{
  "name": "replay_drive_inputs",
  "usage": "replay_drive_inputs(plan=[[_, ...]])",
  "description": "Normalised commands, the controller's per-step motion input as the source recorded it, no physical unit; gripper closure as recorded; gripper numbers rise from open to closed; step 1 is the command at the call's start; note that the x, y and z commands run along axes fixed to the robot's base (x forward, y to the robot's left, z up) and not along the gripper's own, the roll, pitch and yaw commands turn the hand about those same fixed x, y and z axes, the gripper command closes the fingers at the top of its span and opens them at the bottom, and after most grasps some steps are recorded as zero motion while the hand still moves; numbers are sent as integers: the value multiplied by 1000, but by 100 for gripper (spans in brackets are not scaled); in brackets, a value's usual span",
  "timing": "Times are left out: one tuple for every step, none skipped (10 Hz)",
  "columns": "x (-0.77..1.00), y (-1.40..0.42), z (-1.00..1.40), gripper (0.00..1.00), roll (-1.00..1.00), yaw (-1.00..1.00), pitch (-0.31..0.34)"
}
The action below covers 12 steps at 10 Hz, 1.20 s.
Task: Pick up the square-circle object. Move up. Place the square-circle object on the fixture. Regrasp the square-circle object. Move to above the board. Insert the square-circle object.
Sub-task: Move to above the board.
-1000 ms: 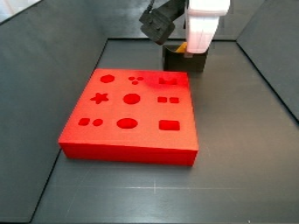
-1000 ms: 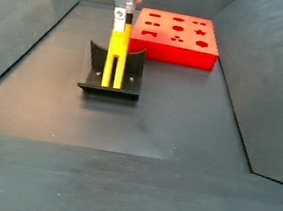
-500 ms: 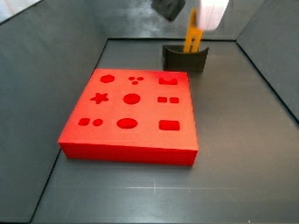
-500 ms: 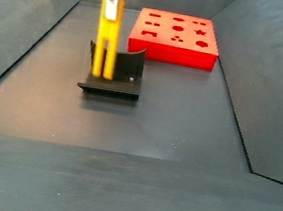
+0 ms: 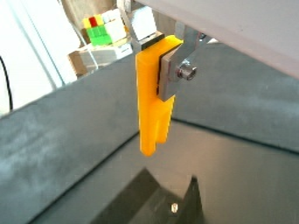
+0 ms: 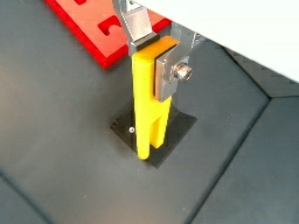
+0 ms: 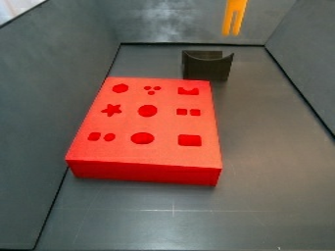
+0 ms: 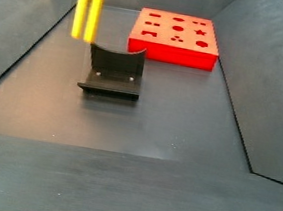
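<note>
The gripper (image 6: 156,63) holds the square-circle object (image 6: 149,109) upright in the air, its silver finger plates (image 6: 174,72) clamped narrowly on the peg's upper part, as both wrist views show; in a wrist view the peg (image 5: 156,98) hangs straight down from the pads (image 5: 176,73), yellow along its visible length with an orange tint near the grip. Below it in a wrist view stands the fixture (image 6: 126,128), dark and small on the grey floor, with the peg's lower end clear of it and the notch holding nothing. In a side view the peg (image 7: 236,17) appears at the top edge of the frame, well above the fixture (image 7: 207,65), whose U-shaped notch is open and unoccupied; the gripper itself is out of that frame. In a side view the peg (image 8: 89,3) hangs vertical above and slightly to one side of the fixture (image 8: 111,72), with a plain gap between the two. The board (image 7: 144,127), a large flat red block, lies on the floor apart from the fixture, and its top face carries cutouts of several shapes, among them circles, a star and squares; all of them look unfilled. It shows in a side view as well (image 8: 178,39), beyond the fixture, and a corner of it (image 6: 91,33) appears in a wrist view behind the gripper.
</note>
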Motion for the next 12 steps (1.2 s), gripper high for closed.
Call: replay_drive_inputs(plan=[[165, -34, 779, 100, -15, -31, 212], [126, -28, 674, 100, -25, -13, 213], [59, -16, 418, 100, -33, 28, 191], [42, -12, 316, 100, -31, 39, 179], [-835, -1000, 316, 100, -274, 1000, 117], [-836, -1000, 302, 100, -266, 1000, 105], [-851, -1000, 308, 100, -262, 1000, 80], [-864, -1000, 295, 100, -270, 1000, 62], [-860, -1000, 307, 100, -270, 1000, 47], [-866, -1000, 313, 100, -261, 1000, 20], [-878, -1000, 315, 100, -258, 1000, 1], [-892, -982, 320, 100, -252, 1000, -22]])
